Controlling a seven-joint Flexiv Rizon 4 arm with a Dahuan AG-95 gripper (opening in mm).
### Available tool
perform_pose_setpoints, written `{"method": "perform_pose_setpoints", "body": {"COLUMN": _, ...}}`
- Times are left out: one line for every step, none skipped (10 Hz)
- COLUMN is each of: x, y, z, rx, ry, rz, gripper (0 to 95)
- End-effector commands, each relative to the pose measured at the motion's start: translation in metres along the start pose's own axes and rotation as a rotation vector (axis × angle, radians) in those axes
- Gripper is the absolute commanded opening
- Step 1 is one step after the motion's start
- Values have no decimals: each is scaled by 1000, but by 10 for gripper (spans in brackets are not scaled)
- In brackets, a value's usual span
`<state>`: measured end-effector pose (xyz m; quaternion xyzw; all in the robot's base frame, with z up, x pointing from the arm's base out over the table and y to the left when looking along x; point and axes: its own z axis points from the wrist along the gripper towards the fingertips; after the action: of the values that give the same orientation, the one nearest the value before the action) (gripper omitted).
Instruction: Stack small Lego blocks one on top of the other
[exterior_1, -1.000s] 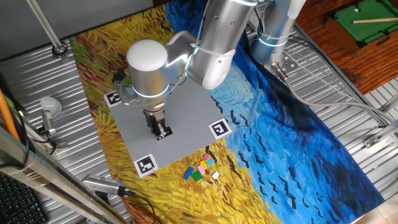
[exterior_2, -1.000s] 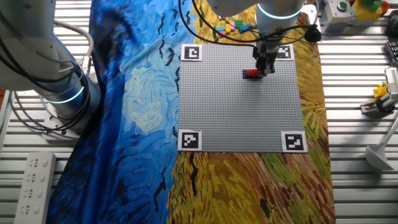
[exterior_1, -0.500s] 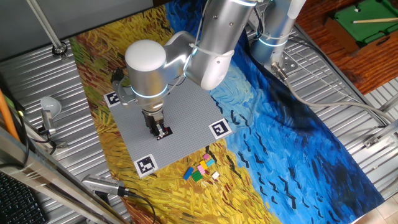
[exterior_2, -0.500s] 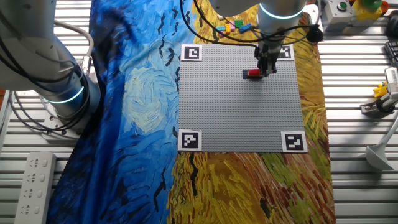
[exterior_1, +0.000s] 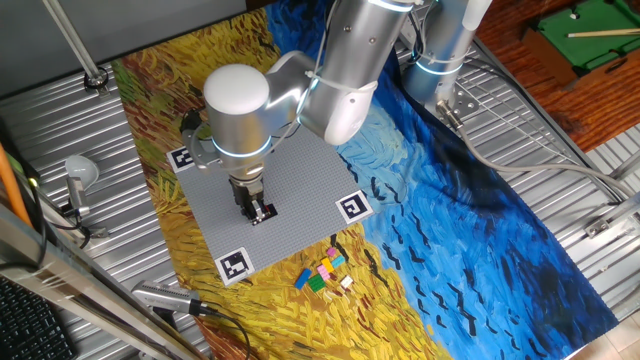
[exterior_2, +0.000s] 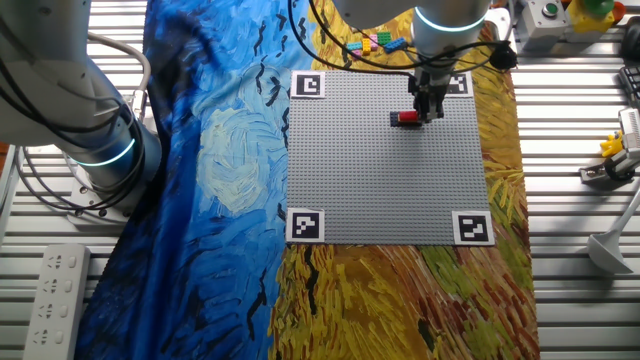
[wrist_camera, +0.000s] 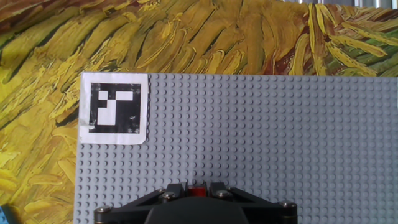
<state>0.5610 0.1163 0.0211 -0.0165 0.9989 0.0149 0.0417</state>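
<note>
i'm down on the grey baseplate with my gripper at the red brick, in the plate's far right part in the other fixed view, near the corner marker. in the hand view a sliver of red shows between my finger bases at the bottom edge, so the jaws stand narrow, but i cannot tell whether they pinch the brick or only straddle it.

my judgement: this is the seating or gripping of the red brick on a dark base brick, and no third brick sits on it yet. the next move calls for a clean vertical lift if i'm done pressing, then a trip to the loose pile of small bricks lying on the painted cloth just off the plate's near edge.

the red brick's long axis runs left to right in the other fixed view, parallel to the plate's far edge, lying flat; my fingertips meet its right end.
</note>
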Motion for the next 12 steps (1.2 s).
{"method": "perform_pose_setpoints", "body": {"x": 0, "y": 0, "z": 0, "rx": -1, "ry": -3, "rz": 1, "gripper": 0}}
{"method": "perform_pose_setpoints", "body": {"x": 0, "y": 0, "z": 0, "rx": -2, "ry": -4, "rz": 1, "gripper": 0}}
{"method": "perform_pose_setpoints", "body": {"x": -1, "y": 0, "z": 0, "rx": -3, "ry": -5, "rz": 3, "gripper": 0}}
{"method": "perform_pose_setpoints", "body": {"x": -1, "y": 0, "z": 0, "rx": -3, "ry": -5, "rz": 3, "gripper": 0}}
{"method": "perform_pose_setpoints", "body": {"x": -1, "y": 0, "z": 1, "rx": -4, "ry": -6, "rz": 4, "gripper": 0}}
{"method": "perform_pose_setpoints", "body": {"x": 0, "y": 0, "z": 1, "rx": -5, "ry": -6, "rz": 5, "gripper": 0}}
{"method": "perform_pose_setpoints", "body": {"x": 0, "y": 0, "z": 2, "rx": -5, "ry": -8, "rz": 4, "gripper": 0}}
{"method": "perform_pose_setpoints", "body": {"x": 0, "y": 0, "z": 3, "rx": -6, "ry": -9, "rz": 5, "gripper": 0}}
{"method": "perform_pose_setpoints", "body": {"x": 0, "y": 0, "z": 3, "rx": -7, "ry": -9, "rz": 4, "gripper": 0}}
{"method": "perform_pose_setpoints", "body": {"x": 0, "y": 0, "z": 3, "rx": -7, "ry": -9, "rz": 3, "gripper": 0}}
{"method": "perform_pose_setpoints", "body": {"x": 0, "y": 0, "z": 3, "rx": -7, "ry": -8, "rz": 2, "gripper": 0}}
{"method": "perform_pose_setpoints", "body": {"x": 0, "y": 0, "z": 3, "rx": -7, "ry": -8, "rz": 2, "gripper": 0}}
